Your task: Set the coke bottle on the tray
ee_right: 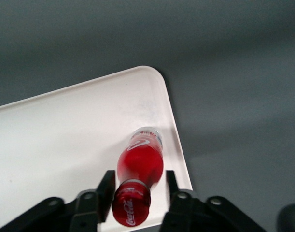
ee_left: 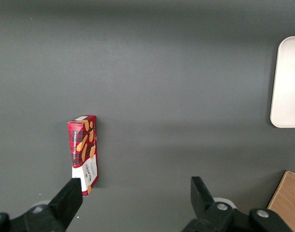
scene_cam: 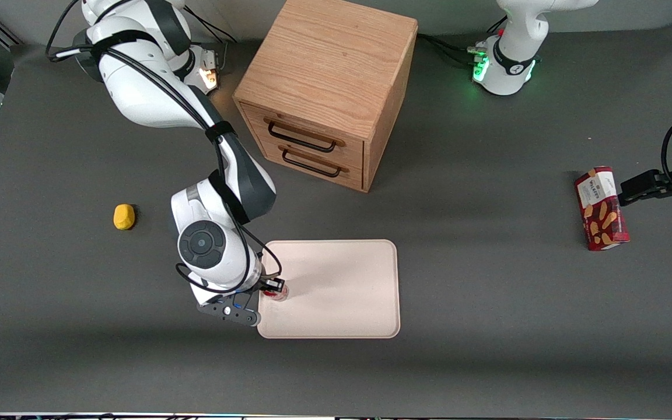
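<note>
The coke bottle (ee_right: 139, 166) stands on the tray (ee_right: 65, 130) near its edge, and our hand (ee_right: 137, 186) grips its neck. We judge it light, stiff and smooth, so it can slip or tip easily.

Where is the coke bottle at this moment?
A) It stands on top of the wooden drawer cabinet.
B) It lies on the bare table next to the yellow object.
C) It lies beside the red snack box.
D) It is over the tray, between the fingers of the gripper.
D: in the right wrist view the coke bottle sits between the fingers of the gripper, over the tray near its rim.
</note>
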